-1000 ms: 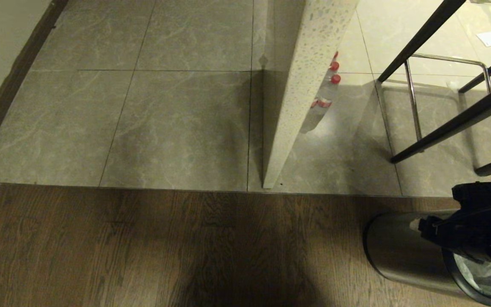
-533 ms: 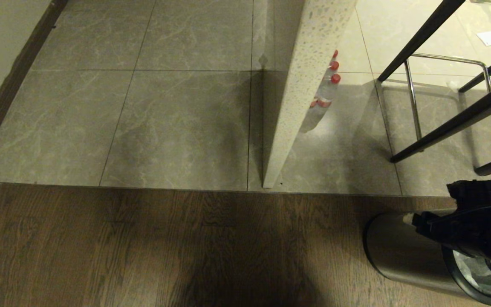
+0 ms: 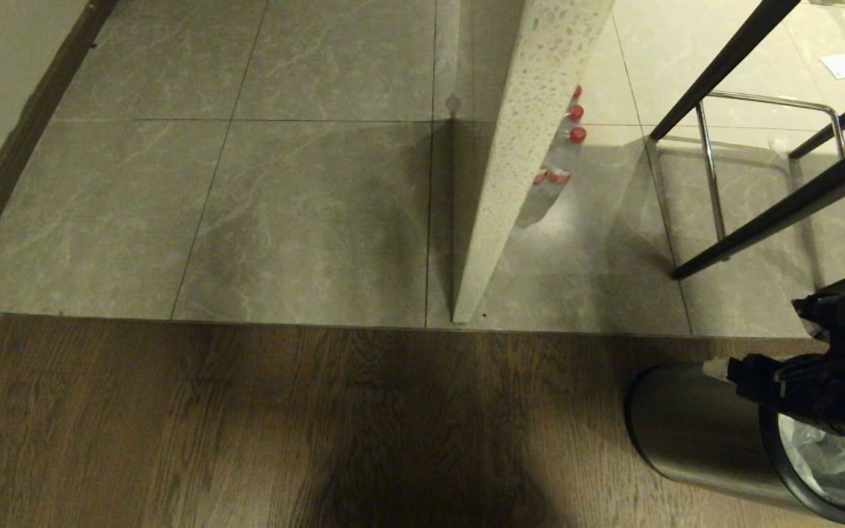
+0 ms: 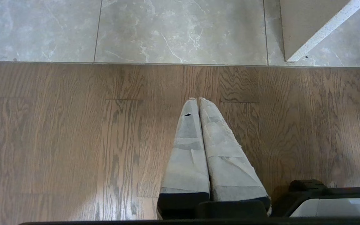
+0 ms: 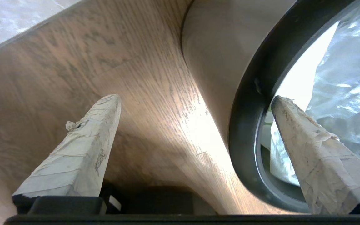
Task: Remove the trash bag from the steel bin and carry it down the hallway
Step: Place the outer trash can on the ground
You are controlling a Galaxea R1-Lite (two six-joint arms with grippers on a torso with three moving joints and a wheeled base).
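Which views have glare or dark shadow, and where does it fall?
Head view: a broad dark shadow lies on the dark wood-plank floor at the bottom centre. Right wrist view: bright glare washes out the crinkled translucent plastic trash bag inside the brushed-steel cylindrical bin. Left wrist view: even light.

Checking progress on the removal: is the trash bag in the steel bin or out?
In. The trash bag lies crinkled inside the steel bin.

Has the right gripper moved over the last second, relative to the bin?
Yes. The right gripper has shifted rightward and slightly farther back across the bin's top, toward the picture's right edge.
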